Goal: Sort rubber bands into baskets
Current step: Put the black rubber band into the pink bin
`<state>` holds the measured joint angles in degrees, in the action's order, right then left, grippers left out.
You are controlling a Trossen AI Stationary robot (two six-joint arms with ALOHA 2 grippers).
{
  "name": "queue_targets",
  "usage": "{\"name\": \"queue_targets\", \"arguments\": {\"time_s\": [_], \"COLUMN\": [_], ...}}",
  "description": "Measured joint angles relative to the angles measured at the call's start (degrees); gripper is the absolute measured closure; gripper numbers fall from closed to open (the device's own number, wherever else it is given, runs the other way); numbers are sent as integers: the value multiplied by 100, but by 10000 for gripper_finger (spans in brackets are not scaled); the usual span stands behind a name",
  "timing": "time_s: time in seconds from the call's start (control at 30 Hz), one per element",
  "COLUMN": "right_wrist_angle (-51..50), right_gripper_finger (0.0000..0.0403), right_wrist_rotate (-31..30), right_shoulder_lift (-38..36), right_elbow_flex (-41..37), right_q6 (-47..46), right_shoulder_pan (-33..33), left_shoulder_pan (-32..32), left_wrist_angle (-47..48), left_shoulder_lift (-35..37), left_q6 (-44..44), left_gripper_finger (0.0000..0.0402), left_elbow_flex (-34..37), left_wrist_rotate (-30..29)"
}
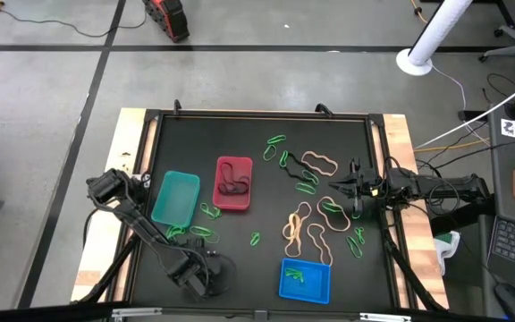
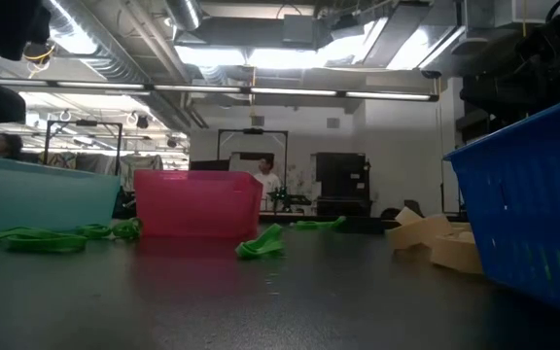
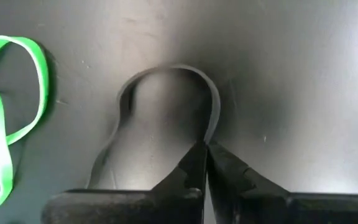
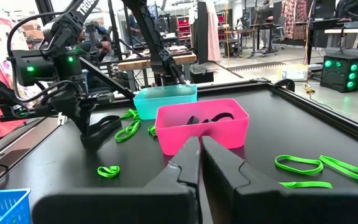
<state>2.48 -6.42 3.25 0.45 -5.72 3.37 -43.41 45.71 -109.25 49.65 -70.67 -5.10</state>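
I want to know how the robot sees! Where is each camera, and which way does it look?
High view: above the table, looking straight down; both arms show, with the left gripper and right gripper.
Low view: at tabletop height, looking level at the red basket; no gripper clearly shows.
Left wrist view: on the left arm, looking down past its shut fingers pinching a black rubber band.
Right wrist view: on the right arm, looking across the table past its shut fingers.
Shared: the red basket shows in the high, low and right wrist views.

Grey floor [image 1: 266, 76], ceiling strip lights [image 2: 290, 56], white pillar [image 1: 436, 31].
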Motion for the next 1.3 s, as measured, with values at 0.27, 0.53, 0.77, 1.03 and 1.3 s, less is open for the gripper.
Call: {"name": "queue_targets", "arguments": {"time_s": [0.27, 0.53, 0.77, 1.03, 1.3], "right_wrist_angle": [0, 0, 0, 0, 1], "right_gripper_finger": [384, 384, 384, 384, 384], "right_wrist_rotate": [0, -1, -1, 0, -2], "right_shoulder_lift": [0, 2, 0, 0, 1], "right_elbow_flex": [2, 0, 0, 1, 1], "right_q6": [0, 0, 0, 0, 0], "right_shoulder_pan": [-2, 0, 0, 0, -1], "left_shoulder_pan": [183, 501, 847, 1270, 1703], "left_wrist_angle": [-23, 9, 42, 511, 1265], "left_shoulder_lift": [35, 39, 44, 71, 522], "left_q6": [149, -566, -1620, -2879, -3320], "left_gripper_finger": [399, 401, 401, 401, 401], "left_elbow_flex": [-283, -944, -1612, -2376, -2570], "left_wrist_rotate": [-5, -283, -1118, -2037, -2938]}}
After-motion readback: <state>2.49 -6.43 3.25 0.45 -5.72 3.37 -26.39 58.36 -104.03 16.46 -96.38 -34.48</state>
